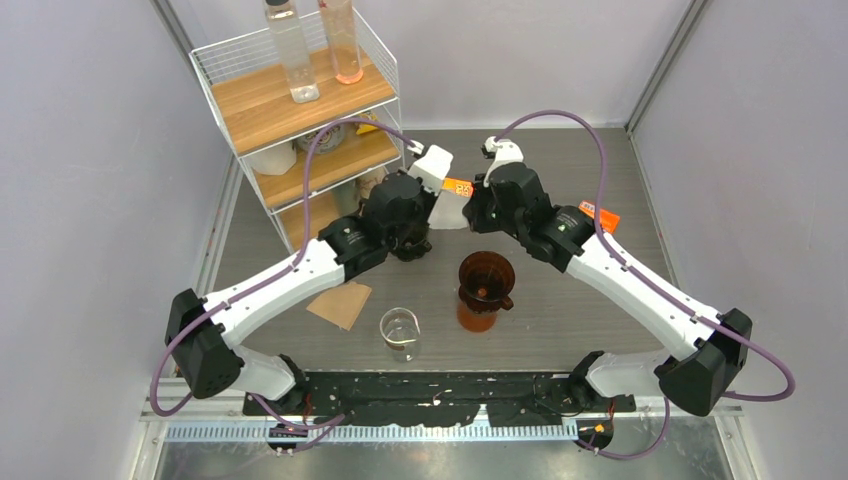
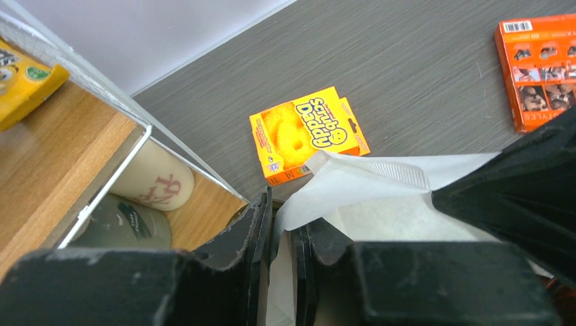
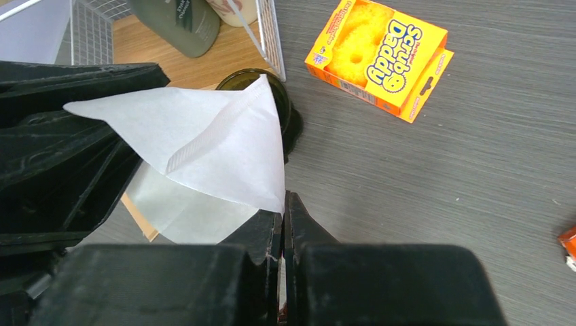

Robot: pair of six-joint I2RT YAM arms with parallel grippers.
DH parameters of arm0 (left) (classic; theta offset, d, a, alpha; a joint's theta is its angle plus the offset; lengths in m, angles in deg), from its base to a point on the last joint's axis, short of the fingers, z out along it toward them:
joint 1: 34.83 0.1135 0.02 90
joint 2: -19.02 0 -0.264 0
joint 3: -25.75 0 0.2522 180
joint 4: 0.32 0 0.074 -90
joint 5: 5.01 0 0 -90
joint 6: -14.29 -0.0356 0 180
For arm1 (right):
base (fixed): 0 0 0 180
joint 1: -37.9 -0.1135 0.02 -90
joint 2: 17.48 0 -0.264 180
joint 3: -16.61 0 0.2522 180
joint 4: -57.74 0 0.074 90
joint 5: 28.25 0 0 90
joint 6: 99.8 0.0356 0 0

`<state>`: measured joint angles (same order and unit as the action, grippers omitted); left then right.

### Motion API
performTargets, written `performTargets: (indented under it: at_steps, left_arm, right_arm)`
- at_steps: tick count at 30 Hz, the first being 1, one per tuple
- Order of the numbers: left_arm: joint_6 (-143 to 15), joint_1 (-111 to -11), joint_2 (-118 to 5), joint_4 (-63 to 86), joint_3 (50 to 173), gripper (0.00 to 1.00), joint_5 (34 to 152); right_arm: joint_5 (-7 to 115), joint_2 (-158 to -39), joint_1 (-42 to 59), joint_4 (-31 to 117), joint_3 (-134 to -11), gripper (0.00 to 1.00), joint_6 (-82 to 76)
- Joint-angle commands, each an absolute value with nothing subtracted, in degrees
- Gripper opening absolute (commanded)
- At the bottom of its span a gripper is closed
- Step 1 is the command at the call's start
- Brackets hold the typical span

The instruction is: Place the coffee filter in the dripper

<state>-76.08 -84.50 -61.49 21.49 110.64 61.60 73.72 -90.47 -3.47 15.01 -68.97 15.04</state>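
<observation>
A white paper coffee filter [image 1: 450, 212] hangs in the air between my two grippers, behind the dripper. The dripper [image 1: 486, 272] is a brown translucent cone on a brown base, standing at the table's middle. My right gripper [image 3: 283, 204] is shut on one corner of the filter [image 3: 210, 146], whose two layers spread apart toward the left arm. My left gripper [image 2: 284, 204] has its jaws a narrow gap apart, with an edge of the filter [image 2: 380, 197] running down between them. Both grippers [image 1: 428, 222] [image 1: 470, 208] are above the table.
A glass beaker [image 1: 400, 330] and a brown paper filter [image 1: 340, 303] lie near the front. A wire shelf rack [image 1: 300, 110] with bottles stands at the back left. An orange Scrub Daddy box [image 3: 377, 51] and an orange packet [image 1: 600, 215] lie on the table behind.
</observation>
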Motion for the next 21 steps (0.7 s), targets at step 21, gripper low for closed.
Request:
performTargets:
  at_steps: [21]
  left_arm:
    - [-81.9, -84.0, -55.3, 19.3, 106.1, 0.49, 71.1]
  right_arm:
    - [65.0, -88.1, 0.3, 7.7, -74.5, 0.05, 0.3]
